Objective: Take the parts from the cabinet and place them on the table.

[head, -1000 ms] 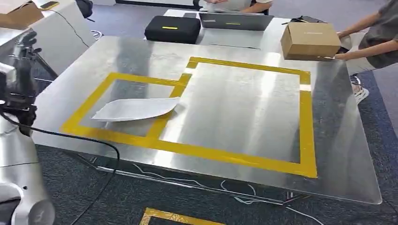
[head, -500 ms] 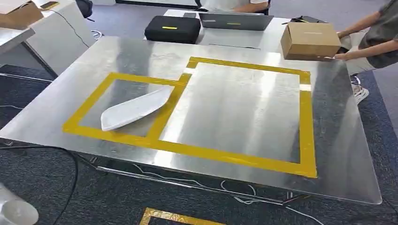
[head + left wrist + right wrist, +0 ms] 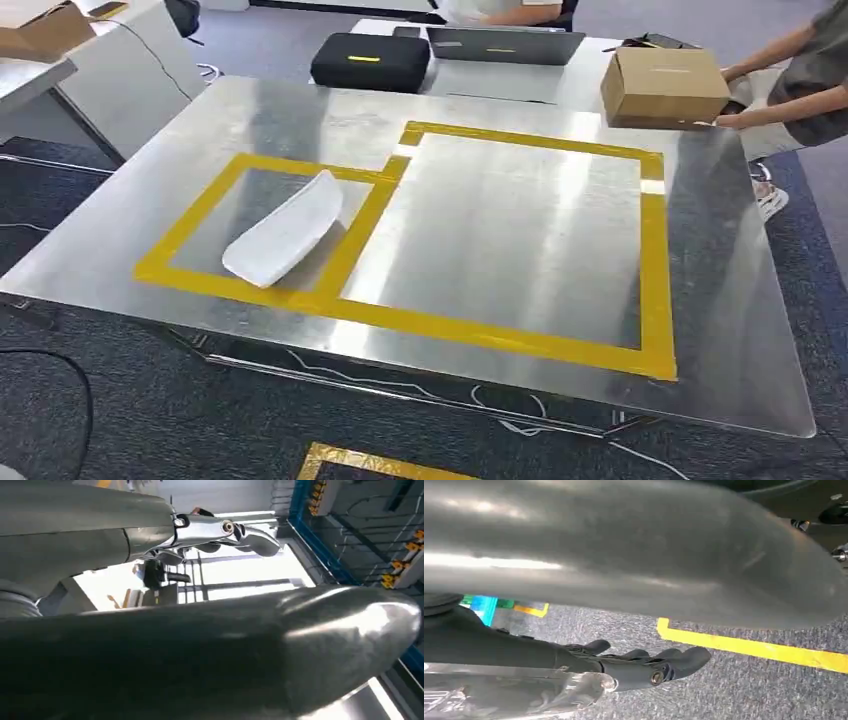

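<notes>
You are looking down on a polished metal bench marked with yellow tape that outlines a small rectangle on the left and a larger one to its right. The white part lies on the bench inside the left rectangle, set diagonally, its near end close to the near tape line and its far end pointing toward the tape strip that divides the two rectangles. At the far right corner of the bench a cardboard box rests on the surface, with a person's hand touching its right side. Beyond the far edge you see a black case and, just right of it, a laptop. In the left wrist view the left hand shows slim fingers extended and apart, gripping nothing. In the right wrist view the right hand shows dark fingers lying straight and side by side, also holding nothing, above grey carpet crossed by a yellow floor tape line.
</notes>
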Controlling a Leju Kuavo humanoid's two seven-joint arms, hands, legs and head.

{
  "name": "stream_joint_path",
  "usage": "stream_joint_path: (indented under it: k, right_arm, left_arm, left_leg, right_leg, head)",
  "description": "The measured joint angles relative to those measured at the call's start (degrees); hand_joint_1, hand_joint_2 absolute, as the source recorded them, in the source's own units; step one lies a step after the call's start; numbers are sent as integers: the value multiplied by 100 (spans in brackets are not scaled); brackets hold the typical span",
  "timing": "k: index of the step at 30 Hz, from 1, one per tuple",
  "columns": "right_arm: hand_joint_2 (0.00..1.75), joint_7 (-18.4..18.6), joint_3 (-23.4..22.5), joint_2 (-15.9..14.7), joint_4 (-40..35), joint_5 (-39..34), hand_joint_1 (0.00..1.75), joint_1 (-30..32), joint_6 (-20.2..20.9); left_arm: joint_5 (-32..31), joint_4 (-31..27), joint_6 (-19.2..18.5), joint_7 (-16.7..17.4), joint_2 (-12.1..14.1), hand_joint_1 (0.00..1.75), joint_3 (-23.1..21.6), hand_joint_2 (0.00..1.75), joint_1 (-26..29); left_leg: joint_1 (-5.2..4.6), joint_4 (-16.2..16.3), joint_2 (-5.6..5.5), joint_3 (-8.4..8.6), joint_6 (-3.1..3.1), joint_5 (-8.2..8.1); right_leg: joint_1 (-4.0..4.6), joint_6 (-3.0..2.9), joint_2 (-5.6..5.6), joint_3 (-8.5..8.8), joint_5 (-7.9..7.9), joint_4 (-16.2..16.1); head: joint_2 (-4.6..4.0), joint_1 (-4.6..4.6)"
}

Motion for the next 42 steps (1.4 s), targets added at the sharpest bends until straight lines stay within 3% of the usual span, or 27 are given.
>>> stream_joint_path:
  k: [6, 12, 16, 22, 25, 27, 30, 35, 37, 40, 42]
  right_arm:
    - [0, 15, 0, 0, 26, -41, 0, -2, -11]
    - [0, 83, 7, 0, 136, -440, 0, 7, -361]
    - [0, 123, 190, -2, 225, -956, 0, 15, -522]
    - [0, 103, 901, -11, 269, -1926, 0, 108, -737]
    - [0, 109, 1426, -35, 253, -2609, 0, 219, -1043]
    - [0, 491, 2058, -52, 78, -3565, 0, 417, -1413]
    - [0, 1343, 3311, -48, -491, -4893, 0, 907, -1720]
    - [0, 1532, 4515, -48, -872, -5252, 0, 1262, -1928]
    - [0, 1497, 4739, -48, -949, -5237, 0, 1312, -1950]
    - [0, 1164, 4909, -48, -1134, -4647, 0, 1382, -1739]
    - [0, 850, 4887, -46, -1321, -4169, 0, 1428, -1527]
  left_arm:
    - [-60, 13, 37, -50, 28, 0, 155, 0, 45]
    - [-286, 94, 486, -634, 85, 0, 485, 0, 387]
    - [-481, 282, 1256, -1045, 66, 0, 572, 0, 726]
    - [-538, 575, 2178, -1067, -85, 0, 572, 0, 1230]
    - [-846, 745, 2582, -881, -269, 0, 551, 0, 1481]
    - [-1111, 809, 2557, -763, -529, 0, 531, 0, 1692]
    - [-2070, 1051, 2430, -573, -959, 0, 516, 0, 1939]
    - [-2485, 1538, 2500, -621, -1357, 0, 518, 0, 2049]
    - [-2871, 1677, 2472, -215, -1406, 0, 522, 0, 2055]
    - [-4658, 2300, 1976, 1222, -1562, 0, 498, 0, 2158]
    - [-5382, 2774, 1644, 1239, -1787, 0, 481, 0, 2240]
  left_leg:
    - [0, 0, 0, 0, 0, 1]
    - [-1, 0, 5, 1, -1, -1]
    - [-1, 0, 4, 1, -6, -6]
    - [0, 0, 4, 1, -6, -6]
    - [-2, 0, 4, 2, -6, -6]
    - [-4, 0, 4, 2, -3, -8]
    - [-11, 0, 3, 1, -1, -13]
    - [-8, 0, 2, 1, -4, -21]
    - [-9, 0, 1, 4, 0, -17]
    - [-12, 0, 1, 8, -1, -17]
    - [-12, 0, 2, 7, -1, -17]
  right_leg:
    - [3, 0, 1, 5, 2, 0]
    - [3, 1, 10, 0, 3, 0]
    - [3, -3, 7, -1, 0, 0]
    - [3, -6, 9, -3, -2, -1]
    - [-3, -5, 8, -3, -2, -2]
    - [-5, -5, 7, -2, -3, -4]
    - [-10, -1, 6, 0, -6, -5]
    - [-4, -1, 12, -3, -4, -5]
    - [-6, 1, 3, 2, -3, -4]
    - [-7, 3, 7, 4, -2, -4]
    - [-8, 3, 9, 3, -2, -5]
  head:
    - [0, 2]
    - [0, 0]
    - [0, 0]
    - [0, 0]
    - [0, -2]
    - [0, 0]
    - [0, -2]
    - [0, 0]
    - [0, 0]
    - [0, 0]
    - [0, 0]
